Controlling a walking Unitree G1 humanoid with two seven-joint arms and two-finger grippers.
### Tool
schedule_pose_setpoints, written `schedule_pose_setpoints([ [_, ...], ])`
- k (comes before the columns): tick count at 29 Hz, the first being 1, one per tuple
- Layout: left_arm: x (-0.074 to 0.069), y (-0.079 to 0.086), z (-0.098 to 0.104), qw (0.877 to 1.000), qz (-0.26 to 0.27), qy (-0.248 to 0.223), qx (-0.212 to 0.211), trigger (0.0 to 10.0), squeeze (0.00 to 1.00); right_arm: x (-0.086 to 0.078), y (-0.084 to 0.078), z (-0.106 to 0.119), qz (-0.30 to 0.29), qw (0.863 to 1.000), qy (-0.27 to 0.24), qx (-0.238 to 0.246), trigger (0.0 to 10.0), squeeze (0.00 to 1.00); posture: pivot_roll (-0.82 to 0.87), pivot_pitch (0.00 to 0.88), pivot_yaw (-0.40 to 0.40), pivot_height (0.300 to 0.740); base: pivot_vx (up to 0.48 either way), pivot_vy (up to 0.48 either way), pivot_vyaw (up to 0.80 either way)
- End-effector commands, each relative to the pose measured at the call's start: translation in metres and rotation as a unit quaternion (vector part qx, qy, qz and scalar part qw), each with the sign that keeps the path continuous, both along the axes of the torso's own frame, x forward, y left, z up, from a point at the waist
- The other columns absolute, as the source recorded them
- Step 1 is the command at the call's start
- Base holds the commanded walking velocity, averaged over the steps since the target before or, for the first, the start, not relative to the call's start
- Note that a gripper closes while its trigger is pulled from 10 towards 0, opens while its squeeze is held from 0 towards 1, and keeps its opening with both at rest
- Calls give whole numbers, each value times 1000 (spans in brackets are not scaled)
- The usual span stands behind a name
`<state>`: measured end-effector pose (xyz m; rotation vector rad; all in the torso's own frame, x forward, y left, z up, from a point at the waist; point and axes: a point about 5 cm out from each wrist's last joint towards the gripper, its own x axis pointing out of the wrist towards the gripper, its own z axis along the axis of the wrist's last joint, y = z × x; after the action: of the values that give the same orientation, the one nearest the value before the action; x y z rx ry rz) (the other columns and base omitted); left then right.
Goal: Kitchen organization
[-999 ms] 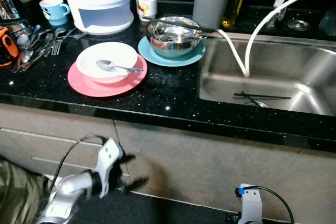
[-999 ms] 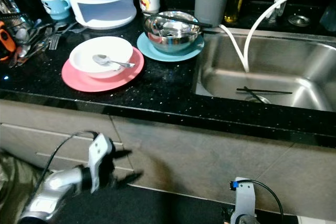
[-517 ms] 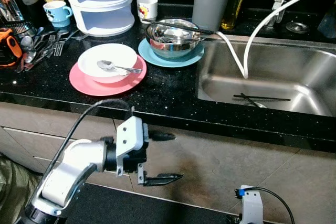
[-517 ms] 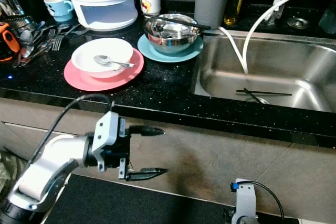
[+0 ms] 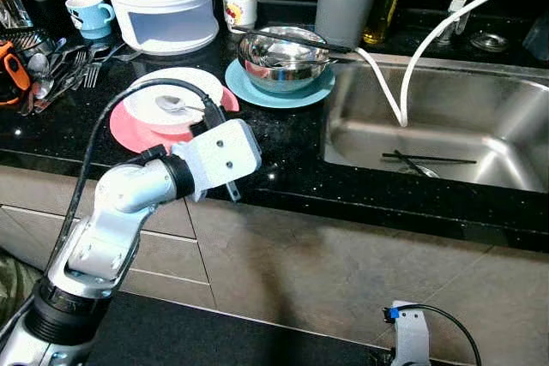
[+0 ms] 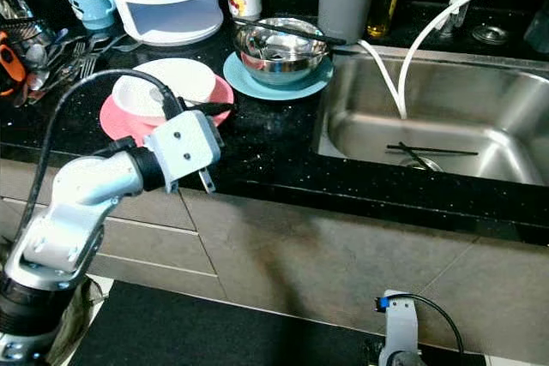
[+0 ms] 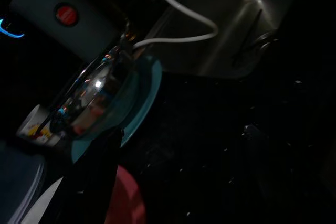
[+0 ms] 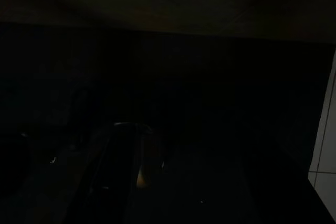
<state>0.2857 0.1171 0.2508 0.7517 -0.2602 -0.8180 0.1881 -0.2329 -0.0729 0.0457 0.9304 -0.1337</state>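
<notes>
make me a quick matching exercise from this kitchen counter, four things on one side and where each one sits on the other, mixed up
Things:
1. white bowl
2. steel bowl
3. chopsticks
4. blue mug

Places:
A. on the teal plate
B. in the sink
C. on the pink plate
D. at the back of the counter, left of the white drawer unit

Pairs: 1-C, 2-A, 3-B, 4-D
</notes>
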Motion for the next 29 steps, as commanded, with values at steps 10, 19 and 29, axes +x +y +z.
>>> schedule_pose_setpoints([
  [10, 5, 10, 12, 996, 60, -51, 48, 10000, 0, -5, -2, -2, 4, 1000, 13, -9, 10000, 0, 56, 95, -19, 740, 0, 0, 0],
  [19, 7, 41, 3, 986, 133, -35, 92, 10000, 0, -5, -2, -2, 13, 1000, 17, -14, 10000, 0, 63, 89, -17, 740, 0, 0, 0],
  [29, 9, 56, 3, 977, 177, -45, 111, 10000, 0, -5, -3, -2, 15, 1000, 18, -17, 10000, 0, 66, 95, -19, 740, 0, 0, 0],
])
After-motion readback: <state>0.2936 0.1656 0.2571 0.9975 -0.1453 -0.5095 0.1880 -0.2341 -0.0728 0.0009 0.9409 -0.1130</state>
